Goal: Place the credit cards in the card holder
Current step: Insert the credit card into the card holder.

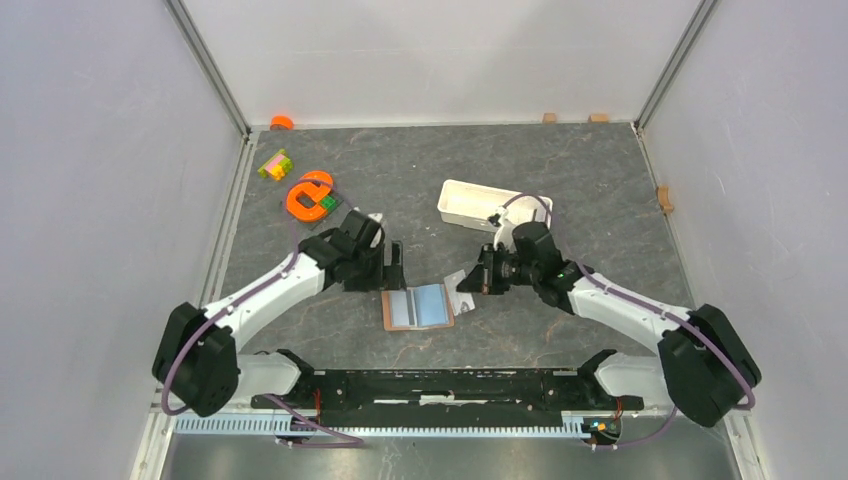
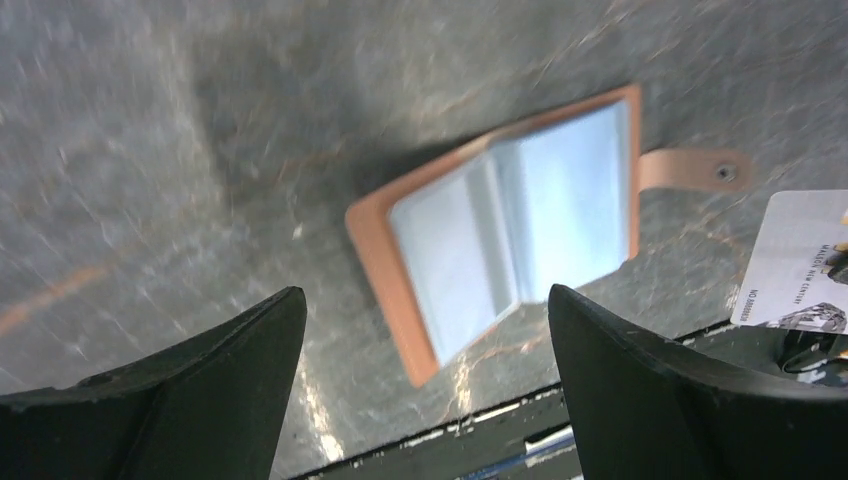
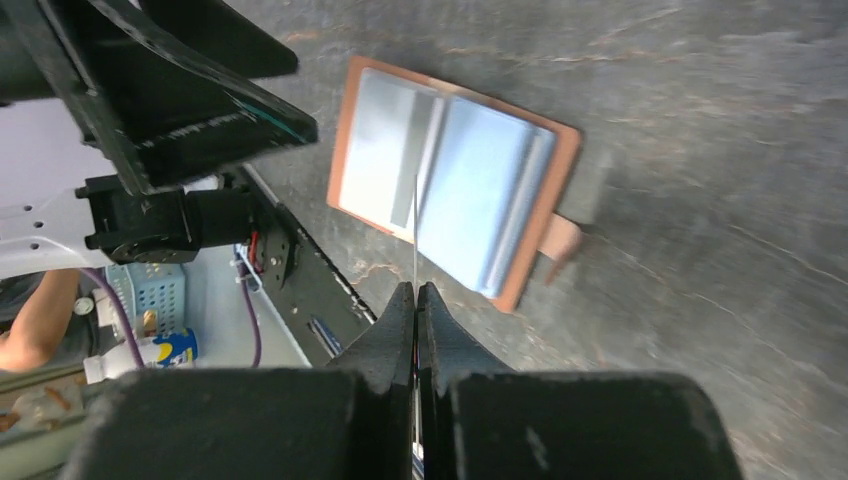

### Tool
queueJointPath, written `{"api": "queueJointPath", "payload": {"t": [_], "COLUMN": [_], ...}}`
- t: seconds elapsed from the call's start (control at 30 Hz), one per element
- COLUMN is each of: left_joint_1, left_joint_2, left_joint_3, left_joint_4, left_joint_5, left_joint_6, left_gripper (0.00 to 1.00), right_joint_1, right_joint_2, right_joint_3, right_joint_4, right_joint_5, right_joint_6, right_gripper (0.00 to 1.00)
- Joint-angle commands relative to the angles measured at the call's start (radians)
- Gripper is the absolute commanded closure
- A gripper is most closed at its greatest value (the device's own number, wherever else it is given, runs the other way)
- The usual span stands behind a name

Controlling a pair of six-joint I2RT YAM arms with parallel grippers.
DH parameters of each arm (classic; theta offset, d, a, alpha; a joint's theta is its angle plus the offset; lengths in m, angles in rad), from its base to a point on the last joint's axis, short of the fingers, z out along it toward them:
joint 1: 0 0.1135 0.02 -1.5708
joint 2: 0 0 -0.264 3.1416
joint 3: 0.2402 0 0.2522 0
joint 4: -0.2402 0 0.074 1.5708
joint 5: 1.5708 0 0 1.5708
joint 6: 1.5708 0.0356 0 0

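While the right gripper (image 3: pixel 415 300) pinches a card (image 2: pixel 800 255) edge-on and the left gripper (image 1: pixel 392 262) stands open near the holder (image 1: pixel 418 307), the card should enter it square and shallow.

- card holder (image 2: pixel 510 230): lying open on the grey tabletop (image 2: pixel 150 150), pale blue sleeves facing up, snap strap (image 2: pixel 700 170) sticking out at right.
- credit card (image 2: pixel 800 260): showing at the right edge, partly cut off.
- left gripper (image 2: pixel 425 300): jaws standing wide apart.
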Motion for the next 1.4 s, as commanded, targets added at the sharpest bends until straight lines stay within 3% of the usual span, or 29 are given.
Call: {"api": "queueJointPath", "payload": {"t": [0.0, 0.23, 0.5, 0.77, 1.37], "left_joint_1": [0.037, 0.092, 0.125, 0.134, 0.139], "left_joint_2": [-0.131, -0.172, -0.114, -0.058, 0.001], "left_joint_3": [-0.102, -0.242, -0.303, -0.325, -0.337], "left_joint_4": [0.072, 0.153, 0.236, 0.240, 0.247], "left_joint_5": [0.082, 0.197, 0.246, 0.205, 0.170], "left_joint_6": [-0.129, -0.180, -0.202, -0.173, -0.150], "left_gripper": [0.03, 0.08, 0.28, 0.48, 0.58], "right_joint_1": [0.076, 0.157, 0.197, 0.201, 0.210], "right_joint_2": [0.074, 0.237, 0.381, 0.441, 0.561], "right_joint_3": [-0.011, 0.040, 0.038, 0.032, 0.042], "right_joint_4": [0.243, 0.327, 0.438, 0.478, 0.584], "right_joint_5": [0.023, 0.049, 0.039, 0.036, 0.006], "right_joint_6": [0.121, 0.154, 0.203, 0.221, 0.265], "right_gripper": [1.00, 1.00, 1.00, 1.00, 1.00]}}
